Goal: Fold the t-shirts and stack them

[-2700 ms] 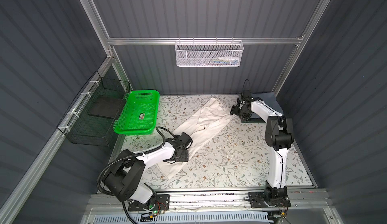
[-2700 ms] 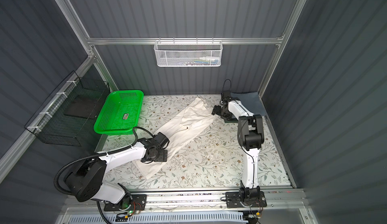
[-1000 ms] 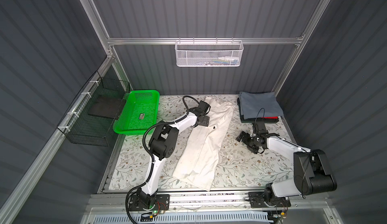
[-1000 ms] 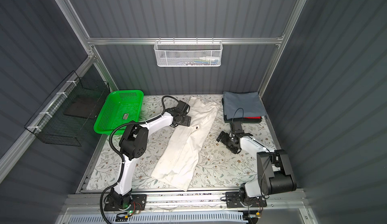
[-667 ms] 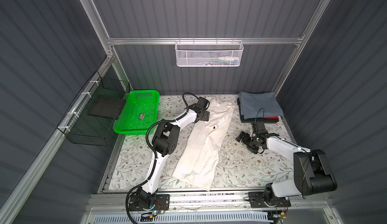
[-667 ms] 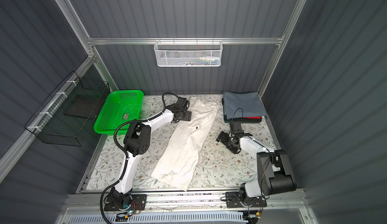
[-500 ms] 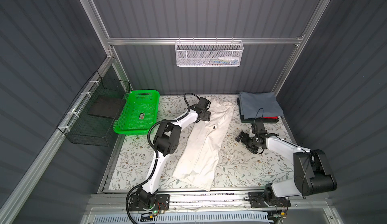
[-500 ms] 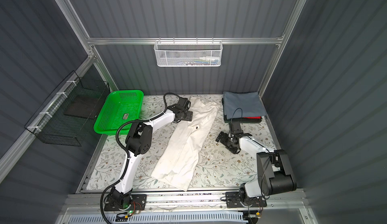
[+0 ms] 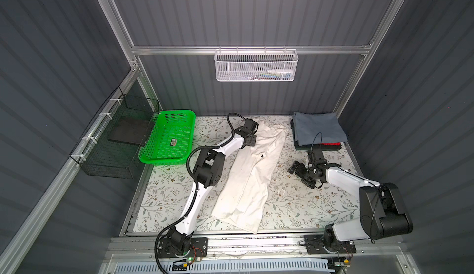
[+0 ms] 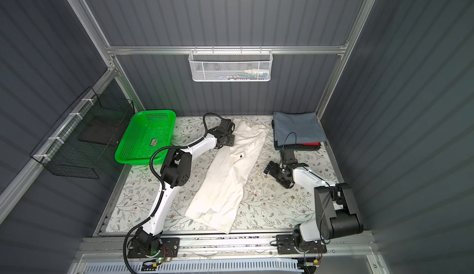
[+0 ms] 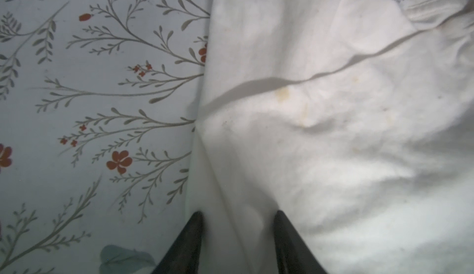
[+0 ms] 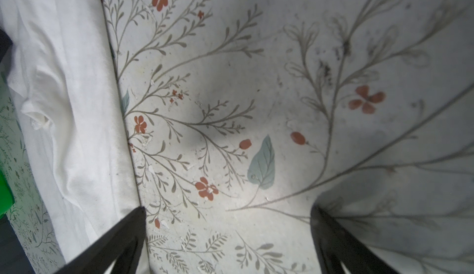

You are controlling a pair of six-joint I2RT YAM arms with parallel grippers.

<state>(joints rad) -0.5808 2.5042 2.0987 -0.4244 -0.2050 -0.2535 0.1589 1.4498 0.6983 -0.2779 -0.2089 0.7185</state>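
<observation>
Nearest me, the hem of the cream tee lies almost at the front edge of the bench. The shirt is folded into a long narrow strip. It runs away from me, leaning to the right, and lies flat on the floral covering in both top views.

Halfway up on the right, my right claw sits low over bare covering, just beside the shirt's right edge. Its jaws are spread wide and nothing is between them.

Further back, my left claw is down at the far left end of the cream tee, near the collar. In the left wrist view its two dark fingertips stand part-way apart, astride a raised fold along the shirt's edge. Cloth sits between them, but I cannot tell whether they are pinching it.

In the far right corner is the stack of folded shirts. A grey-blue tee is on top, a red tee shows beneath its near right corner, and a dark tee shows along the near left edge. The stack is apart from the cream tee.

At the far left a green basket rests on the bench edge. A white mesh basket hangs on the back wall.
</observation>
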